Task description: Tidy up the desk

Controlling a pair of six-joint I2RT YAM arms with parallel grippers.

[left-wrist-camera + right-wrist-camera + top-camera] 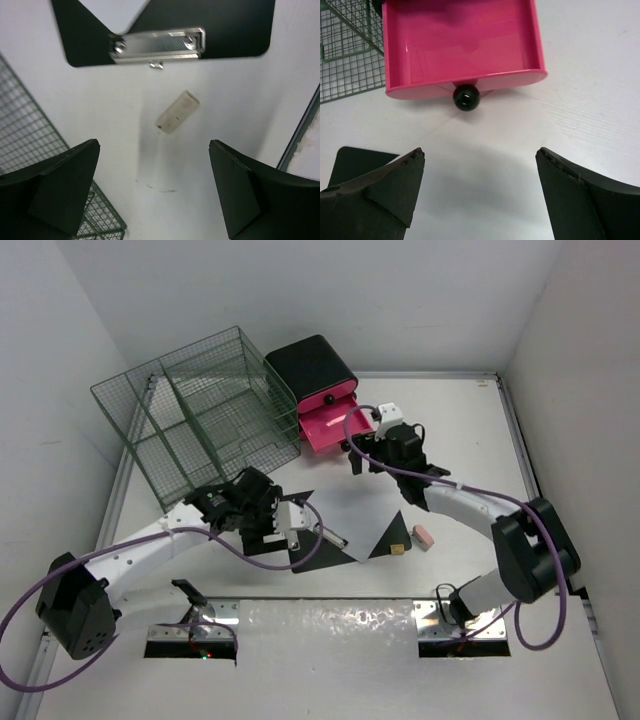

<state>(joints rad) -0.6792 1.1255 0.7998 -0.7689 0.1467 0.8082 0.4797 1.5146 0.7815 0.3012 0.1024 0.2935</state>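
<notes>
The white desk [470, 440] carries everything here. My left gripper [298, 524] [154, 145] hangs open over bare desk, nothing between its fingers. Just beyond its tips lies a small beige cylinder [177, 112], and past that a black clipboard [230, 30] with a metal clip [157, 45]. My right gripper [358, 453] [480, 150] is open and empty too, right in front of the pulled-out pink drawer [328, 425] [462, 45]. The drawer's black knob [466, 97] sits a short way ahead of the fingertips, untouched.
A green wire rack [195, 415] [30, 135] [345, 50] stands at the back left. The black box [312, 367] holds the pink drawer. A pink eraser [423, 537] and a tan cube [398, 549] lie near the clipboard's right corner [395, 537]. A metal edge rail [300, 130] runs close by.
</notes>
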